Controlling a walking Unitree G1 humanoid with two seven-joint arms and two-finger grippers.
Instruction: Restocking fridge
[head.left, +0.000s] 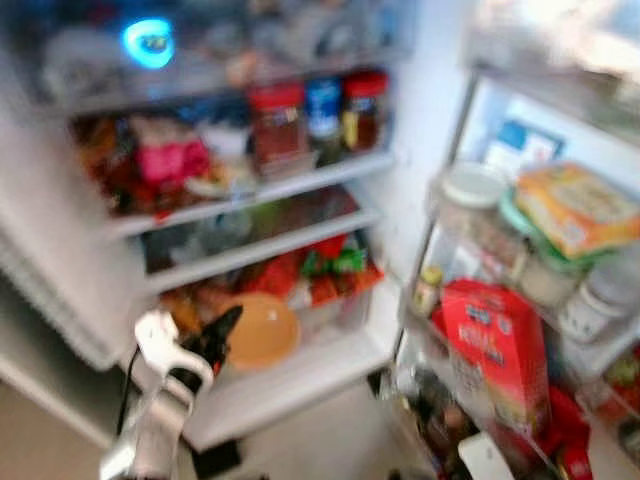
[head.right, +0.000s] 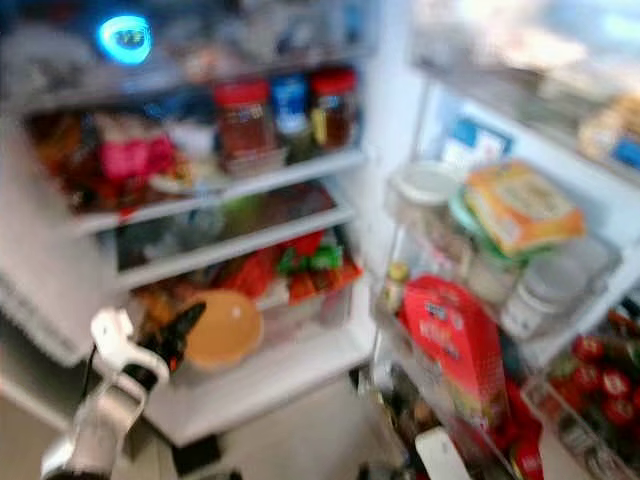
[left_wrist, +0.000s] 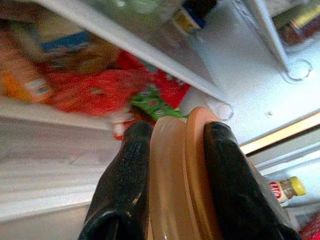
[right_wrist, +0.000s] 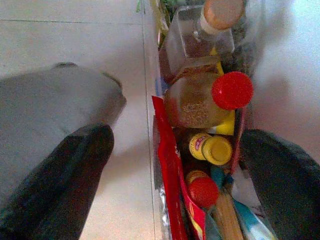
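Observation:
The fridge stands open before me. My left gripper (head.left: 218, 333) is at the front of the lowest shelf (head.left: 300, 375), shut on the rim of a tan-orange bowl (head.left: 264, 330). In the left wrist view the two black fingers (left_wrist: 125, 180) pinch the bowl's (left_wrist: 172, 170) edge, with red and green packets (left_wrist: 100, 90) behind it. My right gripper (right_wrist: 175, 180) is open, its fingers wide apart above a door bin holding a red-capped bottle (right_wrist: 200, 100) and a yellow-capped one (right_wrist: 212, 149).
Jars with red lids (head.left: 278, 120) and a pink packet (head.left: 170, 160) fill the upper shelves. The open door at right holds a red carton (head.left: 495, 345), a yellow package (head.left: 575, 205) and a white-lidded jar (head.left: 475, 185). Pale tiled floor (right_wrist: 75, 40) lies below.

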